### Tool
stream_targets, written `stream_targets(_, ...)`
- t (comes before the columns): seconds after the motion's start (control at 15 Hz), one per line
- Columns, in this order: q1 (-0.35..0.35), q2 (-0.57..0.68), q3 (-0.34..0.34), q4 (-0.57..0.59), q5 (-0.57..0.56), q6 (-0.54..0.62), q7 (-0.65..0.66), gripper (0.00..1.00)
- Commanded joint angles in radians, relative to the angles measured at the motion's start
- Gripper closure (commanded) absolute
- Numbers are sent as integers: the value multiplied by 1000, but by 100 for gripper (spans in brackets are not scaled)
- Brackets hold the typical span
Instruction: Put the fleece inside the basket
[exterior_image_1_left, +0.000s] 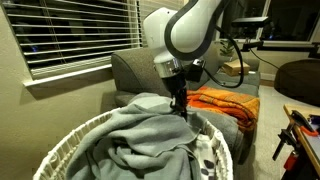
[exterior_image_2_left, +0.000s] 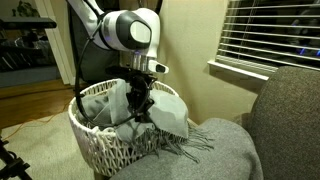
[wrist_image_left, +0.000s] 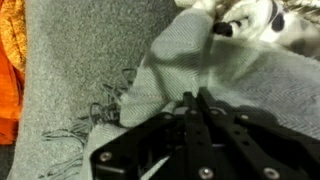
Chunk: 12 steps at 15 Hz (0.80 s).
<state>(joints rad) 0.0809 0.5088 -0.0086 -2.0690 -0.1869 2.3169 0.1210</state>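
The light grey fleece (exterior_image_1_left: 140, 130) lies bunched in the white wicker basket (exterior_image_1_left: 60, 150). In an exterior view the fleece (exterior_image_2_left: 170, 115) hangs over the basket rim (exterior_image_2_left: 110, 150) onto the sofa seat, fringe trailing. My gripper (exterior_image_1_left: 181, 103) points down at the top of the fleece near the basket's sofa side, also seen in an exterior view (exterior_image_2_left: 142, 112). In the wrist view the fingers (wrist_image_left: 197, 97) are pressed together on the fleece (wrist_image_left: 250, 70), which rises toward them.
The basket stands against a grey sofa (exterior_image_2_left: 220, 155). An orange blanket (exterior_image_1_left: 225, 100) lies on the sofa seat. A white black-spotted cloth (exterior_image_1_left: 205, 155) sits at the basket's edge. Window blinds (exterior_image_1_left: 70, 35) are on the wall behind.
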Motion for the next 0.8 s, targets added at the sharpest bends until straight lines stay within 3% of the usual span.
stream_targets(0.0, 14, -5, 14, 34, 9, -20, -19, 99)
stream_targets(0.73, 68, 12, 79, 117, 15, -25, -56, 99)
